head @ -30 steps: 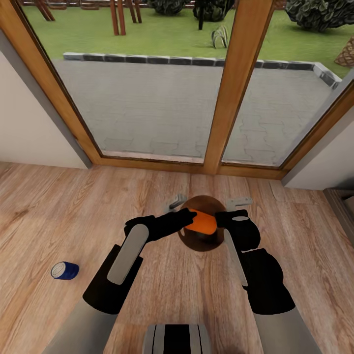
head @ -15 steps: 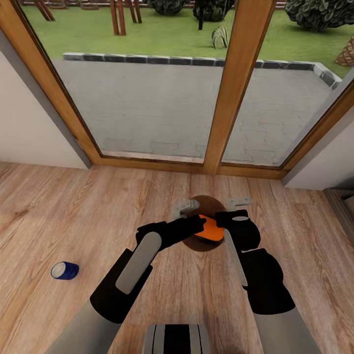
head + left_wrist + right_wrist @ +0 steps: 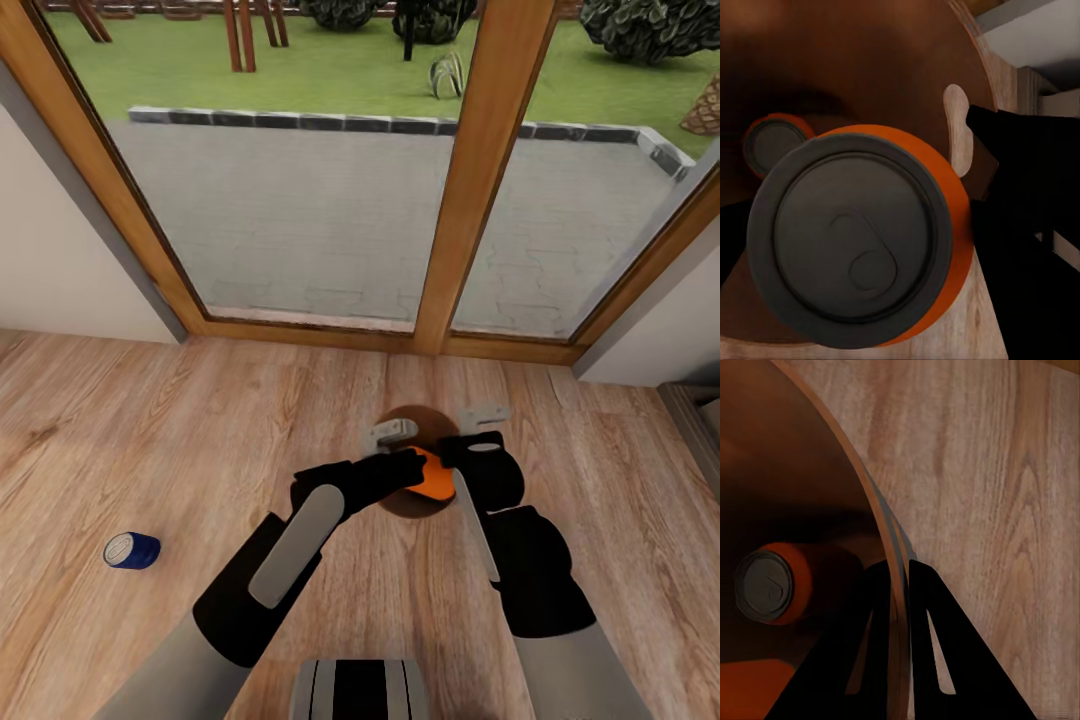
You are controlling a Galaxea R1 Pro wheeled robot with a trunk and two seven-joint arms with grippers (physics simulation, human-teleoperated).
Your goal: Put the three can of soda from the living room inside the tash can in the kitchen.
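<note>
Trouble if the left pincer (image 3: 412, 468), clamped on the orange can (image 3: 434, 478), lets go off-centre; right pincer (image 3: 898, 585) grips the bin (image 3: 810, 495) rim mid-frame.

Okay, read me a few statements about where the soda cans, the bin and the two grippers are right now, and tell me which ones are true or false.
1. The left gripper holds an orange can over the bin. True.
2. The bin is empty inside. False: another orange can lies at its bottom.
3. The right gripper pinches the bin's rim. True.
4. The blue can is in the bin. False: it lies on the wood floor, on the robot's left.
</note>
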